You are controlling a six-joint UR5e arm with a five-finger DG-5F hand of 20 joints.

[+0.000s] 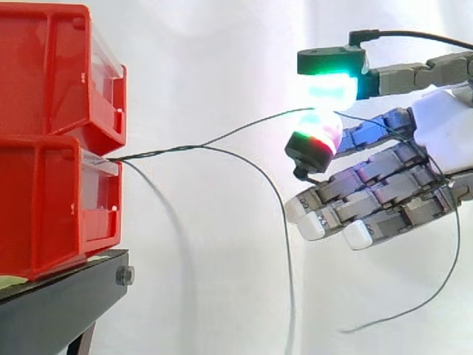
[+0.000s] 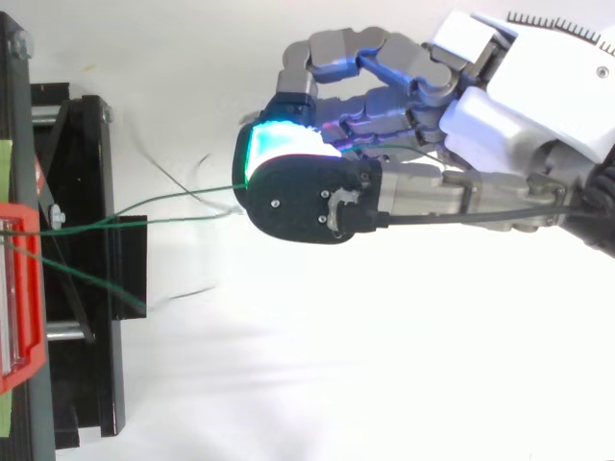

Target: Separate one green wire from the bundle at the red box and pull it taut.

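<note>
One wire (image 1: 251, 126), pinched in our hand (image 1: 440, 133), runs lengthwise toward the box (image 1: 52, 200); we judge tautening means pulling directly away.

The side camera sits close, level with the stacked red boxes (image 1: 59, 140), which fill its left edge, looking across their front. The top camera looks straight down, boxes at its left. Both share the box fronts, green wire (image 1: 236, 134) and hand (image 1: 392, 185).

Black stand (image 1: 66, 299) with a side bolt (image 1: 125, 276), white curtain (image 1: 222, 74) behind
</note>
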